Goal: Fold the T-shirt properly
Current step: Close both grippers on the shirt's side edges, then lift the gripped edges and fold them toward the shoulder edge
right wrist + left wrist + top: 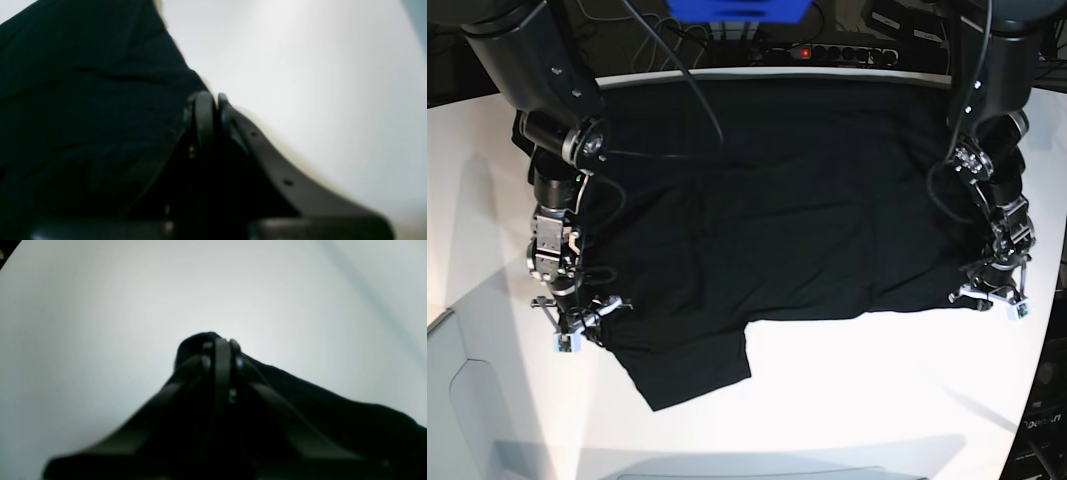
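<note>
T-shirt (787,200) top edge behind both arms

- T-shirt (797,220): plain black, no print showing, stretching between both grippers.
- Table (847,400): plain white around and beneath the grippers.
- Left gripper (222,351) and right gripper (211,106): black fingers.
- Power strip (832,52) beyond the cloth: black, several red lights.

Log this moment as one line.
left claw: shut on T-shirt | right claw: shut on T-shirt | T-shirt: spread on table

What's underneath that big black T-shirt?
The T-shirt lies spread on a white table, which shows bare around its near edges. Anything else beneath the cloth is covered and cannot be seen.
</note>
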{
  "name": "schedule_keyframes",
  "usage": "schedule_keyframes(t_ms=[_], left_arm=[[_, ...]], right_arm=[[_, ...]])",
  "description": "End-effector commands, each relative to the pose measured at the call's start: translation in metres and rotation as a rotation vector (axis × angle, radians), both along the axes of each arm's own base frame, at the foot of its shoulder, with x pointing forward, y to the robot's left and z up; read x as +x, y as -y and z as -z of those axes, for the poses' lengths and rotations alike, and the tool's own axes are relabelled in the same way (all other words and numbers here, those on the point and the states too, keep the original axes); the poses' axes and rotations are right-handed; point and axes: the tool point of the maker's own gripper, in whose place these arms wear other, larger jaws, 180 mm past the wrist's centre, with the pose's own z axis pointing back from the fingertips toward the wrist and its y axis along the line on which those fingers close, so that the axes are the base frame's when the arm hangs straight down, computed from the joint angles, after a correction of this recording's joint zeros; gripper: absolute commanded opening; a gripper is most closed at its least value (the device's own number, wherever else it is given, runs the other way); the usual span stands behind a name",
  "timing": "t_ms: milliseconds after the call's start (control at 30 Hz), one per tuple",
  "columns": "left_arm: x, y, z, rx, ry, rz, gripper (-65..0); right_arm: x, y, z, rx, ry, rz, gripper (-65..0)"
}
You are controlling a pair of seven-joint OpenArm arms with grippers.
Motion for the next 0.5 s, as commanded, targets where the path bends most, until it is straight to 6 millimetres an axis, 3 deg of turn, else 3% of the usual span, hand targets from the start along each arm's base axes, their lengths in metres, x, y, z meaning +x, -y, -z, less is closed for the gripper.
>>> schedule_keyframes(t_ms=[0,100,200,467], left_arm=[[0.015,-0.018,-0.035,0.041,0.083,-0.024,-65.0],[0.021,-0.026,-0.058,0.093,0.131,-0.027,-65.0],[0.016,-0.023,-0.056,0.11,0.097,-0.017,-65.0],[0.008,-0.004,-0.076,0.205,0.144,0.011,-65.0]], right_arm=[[0.0,0.006,0.002,-0.033,-0.044,0.0,-65.0],[0.007,0.014,-0.015,-0.06,0.007,0.016,-65.0],[0.001,0.014,-0.021,-0.079,0.039,0.023,-65.0],[-0.021,0.01,-0.043,-0.135,0.136,0.052,-65.0]])
